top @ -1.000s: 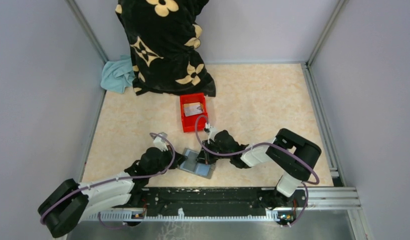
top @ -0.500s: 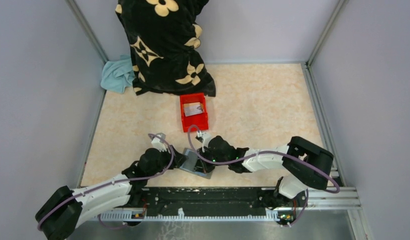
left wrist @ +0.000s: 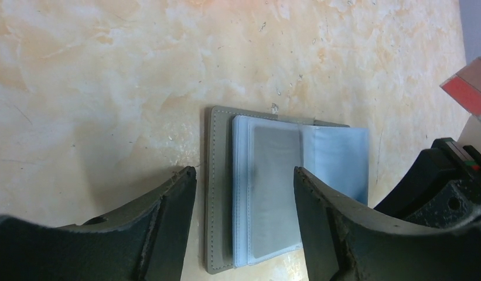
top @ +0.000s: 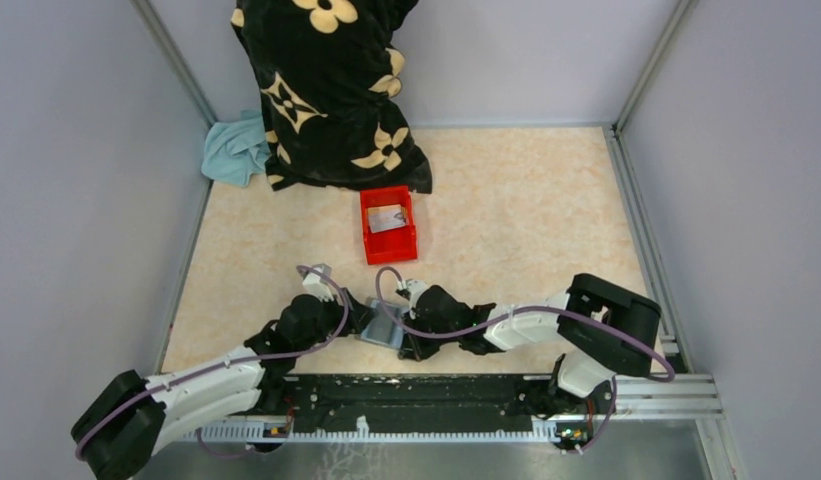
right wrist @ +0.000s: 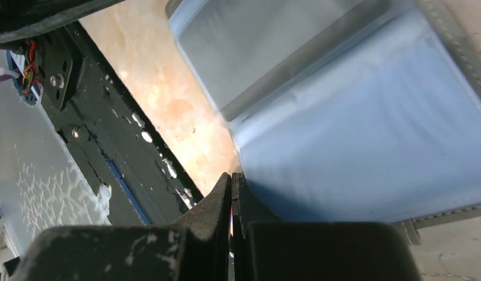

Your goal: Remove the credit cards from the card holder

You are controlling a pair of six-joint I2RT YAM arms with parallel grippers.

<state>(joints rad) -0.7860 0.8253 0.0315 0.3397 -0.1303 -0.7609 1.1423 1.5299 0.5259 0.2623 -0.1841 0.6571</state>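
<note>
The card holder (top: 384, 325) lies open on the table between my two grippers. In the left wrist view its grey cover (left wrist: 217, 187) faces up with blue-grey sleeves on top, and a silver-grey credit card (left wrist: 276, 187) sits in a clear pocket. My left gripper (left wrist: 244, 175) is open, its fingers straddling the holder's near end without gripping it. My right gripper (right wrist: 232, 175) is shut, its tips at the edge of the blue-grey sleeve (right wrist: 367, 134), with nothing seen between them. Another card (top: 387, 218) lies in the red bin (top: 374, 245).
A black cloth with cream flowers (top: 326, 90) is heaped at the back, with a teal rag (top: 236, 150) at its left. The black base rail (top: 436, 395) runs just in front of the holder's near side. Grey walls close in left and right.
My left gripper has opened and let go of the holder. The right arm has swung lower and back toward the base rail over the holder. The holder now looks narrower and sits slightly further left.
</note>
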